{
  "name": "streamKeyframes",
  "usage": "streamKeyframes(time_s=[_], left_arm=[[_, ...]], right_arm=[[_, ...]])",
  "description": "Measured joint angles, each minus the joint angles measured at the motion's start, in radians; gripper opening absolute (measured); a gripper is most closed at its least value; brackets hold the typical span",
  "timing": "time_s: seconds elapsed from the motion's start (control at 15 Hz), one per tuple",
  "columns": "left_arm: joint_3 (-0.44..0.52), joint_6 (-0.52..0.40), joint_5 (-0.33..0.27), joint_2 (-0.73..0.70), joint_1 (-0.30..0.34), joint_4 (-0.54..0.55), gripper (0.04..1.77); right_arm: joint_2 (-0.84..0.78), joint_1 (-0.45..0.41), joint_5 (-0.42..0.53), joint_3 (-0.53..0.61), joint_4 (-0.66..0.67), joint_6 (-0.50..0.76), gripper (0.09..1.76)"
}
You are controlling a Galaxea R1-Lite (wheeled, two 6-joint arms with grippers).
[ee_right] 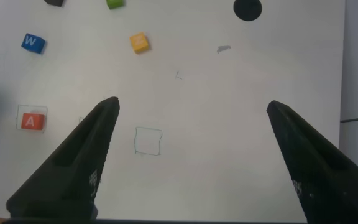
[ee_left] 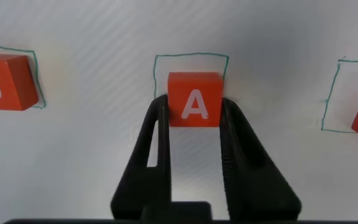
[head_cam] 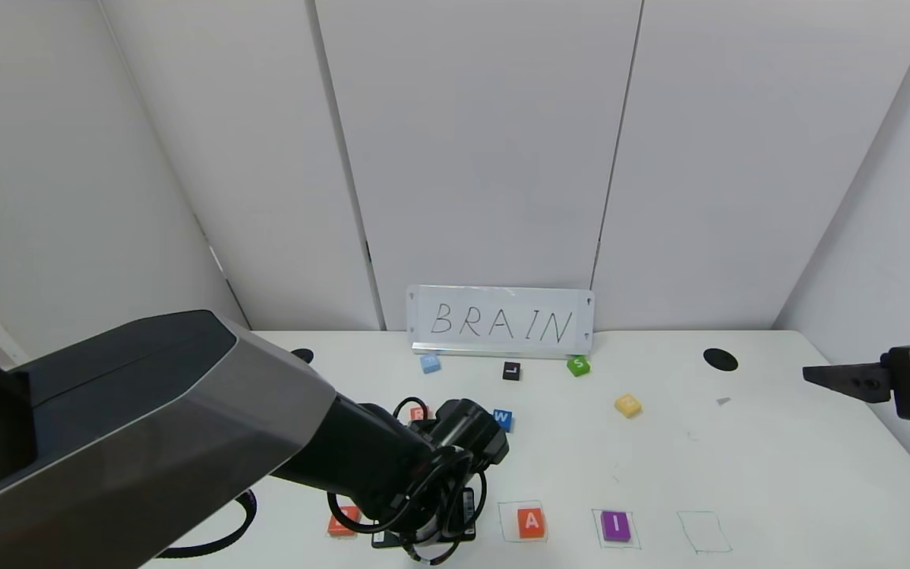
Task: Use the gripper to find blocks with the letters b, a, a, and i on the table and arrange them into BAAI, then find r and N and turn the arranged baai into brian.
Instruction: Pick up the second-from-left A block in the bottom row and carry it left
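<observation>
Your left end effector [ee_left: 194, 115] is closed on an orange-red A block [ee_left: 194, 99], its fingers [ee_left: 154, 134] pressing both sides, at the near edge of the white table [head_cam: 739, 466]. The block sits partly inside a pen-drawn square, with the B block [ee_left: 5, 81] in the neighbouring outline. Beyond it in the row lie a second A [head_cam: 532, 522], the purple I [head_cam: 615, 525] and one unfilled outline [head_cam: 704, 532]. R [head_cam: 419, 412] peeks out behind the left arm; N [head_cam: 627, 405] lies mid-table. Your right end effector [ee_right: 191, 155] hangs wide open above the table's right side, holding nothing.
</observation>
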Motion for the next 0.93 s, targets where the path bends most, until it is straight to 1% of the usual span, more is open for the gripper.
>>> streamKeyframes(time_s=[0.4,0.6,0.73,0.93], left_arm=[[-0.001,0.003,0.004,-0.003,0.000,0.007,0.50],[-0.005,0.014,0.003,-0.033,0.001,0.015,0.50],[0.000,0.038,0.001,-0.066,0.009,0.021,0.50],[0.012,0.111,-0.015,-0.137,0.045,0.072,0.50]], right_arm=[[-0.007,0.010,0.000,0.006,-0.001,0.000,1.71],[-0.015,0.011,0.000,0.006,0.000,-0.001,1.71],[-0.017,0.011,0.000,0.007,0.001,-0.001,1.71],[-0.019,0.016,0.000,0.012,0.000,-0.001,1.71]])
